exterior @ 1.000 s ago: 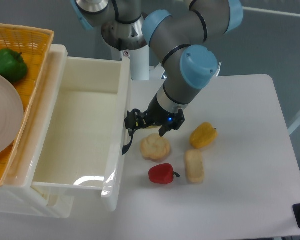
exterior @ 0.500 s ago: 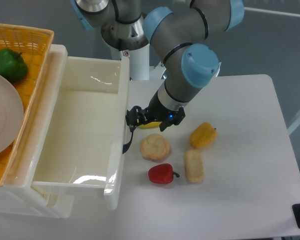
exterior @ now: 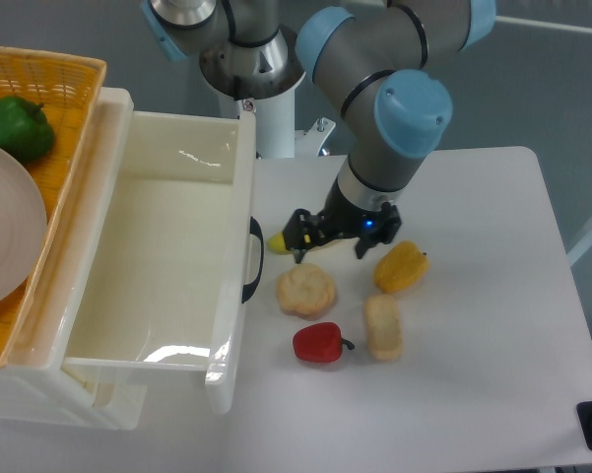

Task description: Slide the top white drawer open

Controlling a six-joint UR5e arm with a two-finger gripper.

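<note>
The top white drawer (exterior: 167, 261) stands pulled far out of the cabinet, its cream inside bare. Its curved black handle (exterior: 253, 258) shows on the front wall. My gripper (exterior: 299, 233) is a short way to the right of the handle, apart from it, well above the table. Its black fingers hold nothing, and they are wide open. The lower drawer is hidden under the top one.
An orange woven basket (exterior: 69, 94) on the cabinet holds a green pepper (exterior: 17, 128) and a plate (exterior: 5, 236). On the table lie a round bun (exterior: 306, 290), a red pepper (exterior: 319, 343), a bread piece (exterior: 383, 327), a yellow pepper (exterior: 400, 266) and a small yellow thing (exterior: 277, 242).
My gripper has moved right, away from the drawer. The drawer stayed still.
</note>
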